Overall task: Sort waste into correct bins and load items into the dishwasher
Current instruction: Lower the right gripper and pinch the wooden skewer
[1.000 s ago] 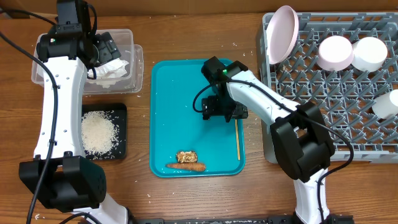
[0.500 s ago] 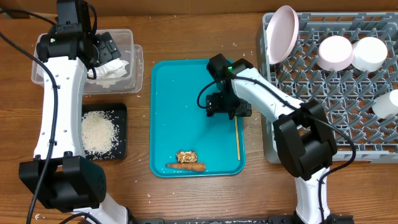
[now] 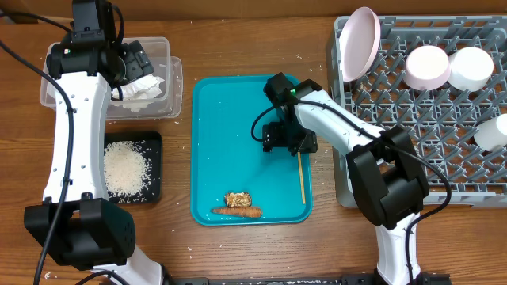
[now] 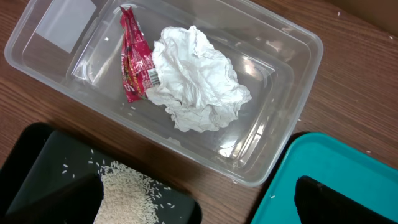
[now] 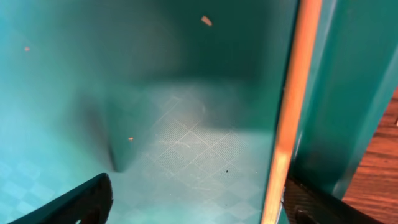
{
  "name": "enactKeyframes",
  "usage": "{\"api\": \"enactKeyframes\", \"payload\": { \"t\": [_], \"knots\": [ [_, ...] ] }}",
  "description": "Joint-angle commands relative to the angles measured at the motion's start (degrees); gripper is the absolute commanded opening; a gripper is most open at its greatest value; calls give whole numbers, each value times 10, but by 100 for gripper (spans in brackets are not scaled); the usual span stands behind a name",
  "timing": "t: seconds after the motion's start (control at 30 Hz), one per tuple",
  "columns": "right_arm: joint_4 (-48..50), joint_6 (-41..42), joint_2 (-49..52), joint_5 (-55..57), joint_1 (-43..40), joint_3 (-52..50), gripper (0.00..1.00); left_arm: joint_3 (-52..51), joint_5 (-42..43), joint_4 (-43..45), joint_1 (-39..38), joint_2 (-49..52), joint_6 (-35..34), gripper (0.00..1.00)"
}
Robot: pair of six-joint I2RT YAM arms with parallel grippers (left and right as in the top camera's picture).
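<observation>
We see the right gripper [image 5: 196, 186] low over the teal tray [image 3: 222, 142], jaws wide and empty, straddling the chopstick [image 5: 291, 93] that lies along the tray's right wall (hence the off-centre stance), presumably to pinch it for the rack [image 3: 428, 134].

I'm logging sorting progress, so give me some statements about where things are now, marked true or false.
1. The chopstick lies on the teal tray. True.
2. The carrot is in the clear bin. False: it lies on the tray.
3. The bin holds a white tissue and a red wrapper. True.
4. The right pincer is shut on the chopstick. False: its jaws stand open.
</observation>
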Motion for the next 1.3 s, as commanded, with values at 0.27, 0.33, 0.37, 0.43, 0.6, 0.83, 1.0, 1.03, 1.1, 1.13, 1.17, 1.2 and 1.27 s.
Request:
{"api": "enactKeyframes", "payload": {
  "t": [0.27,0.33,0.37,0.43,0.6,0.83,1.0,1.03,1.1,1.13,1.17,1.2,1.27],
  "knots": [
    [-30,-2,9,-11,-7,-6,86,-2,2,1,-2,-7,-10,100],
    [-34,-2,9,-6,-10,-6,86,-2,2,0,-2,-7,-10,100],
    [-33,-2,9,-4,-12,-6,86,-2,2,1,-2,-7,-10,100],
    [-30,-2,9,-5,-14,-6,80,-2,2,1,-2,-7,-10,100],
    [-8,-1,9,-5,-12,-19,73,-2,3,1,-2,-7,-10,100],
    [5,3,9,-5,-10,-41,55,-2,3,1,-2,-7,-10,100],
    [1,3,9,-5,-9,-41,31,-2,2,1,-2,-7,-10,100],
    [0,3,9,-5,-10,-40,23,-2,2,0,-2,-7,-10,100],
    [-7,3,9,-4,-10,-33,15,-2,2,1,-2,-7,-10,100],
    [-12,3,9,-3,-10,-28,11,-2,2,0,-2,-7,-10,100],
    [-17,3,9,-1,-10,-24,7,-2,2,1,-2,-7,-10,100],
    [-24,3,9,4,-10,-17,4,-2,2,1,-2,-7,-10,100],
    [-41,3,9,17,-10,-3,4,-2,2,1,-2,-7,-10,100]
  ]
}}
